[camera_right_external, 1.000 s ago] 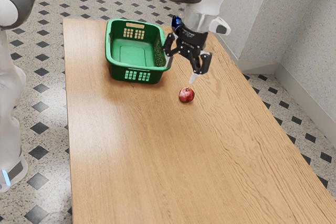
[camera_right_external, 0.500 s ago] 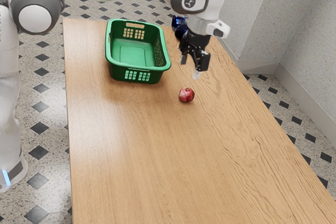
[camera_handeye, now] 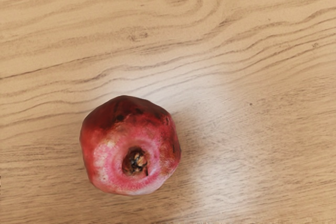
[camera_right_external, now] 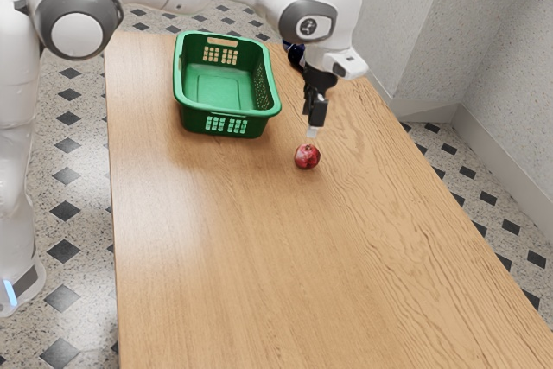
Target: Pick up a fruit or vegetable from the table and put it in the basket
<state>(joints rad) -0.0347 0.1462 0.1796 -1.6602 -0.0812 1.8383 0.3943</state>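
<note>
My gripper (camera_right_external: 311,122) points down over the table, seen nearly edge-on in the exterior view, one finger in front of the other and the two standing apart. Just below its fingertips in that view lies a red pomegranate (camera_right_external: 307,156) on the wood, not held. From the wrist camera the pomegranate (camera_handeye: 130,146) shows its pink end with a dark, dry crown. The green basket (camera_right_external: 231,123) stands upright toward the exterior view's left of the gripper, with nothing seen on its floor.
A dark blue object (camera_right_external: 295,54) sits behind the hand near the table's far edge, partly covered by the arm. The wooden table (camera_right_external: 259,257) extends toward the camera, and a speckled wall (camera_right_external: 510,66) rises beyond its edge at the exterior view's right.
My hand has turned, bringing the fingers from a wide side-by-side view to nearly in line. It has also shifted slightly toward the exterior view's left. The pomegranate and basket have stayed put.
</note>
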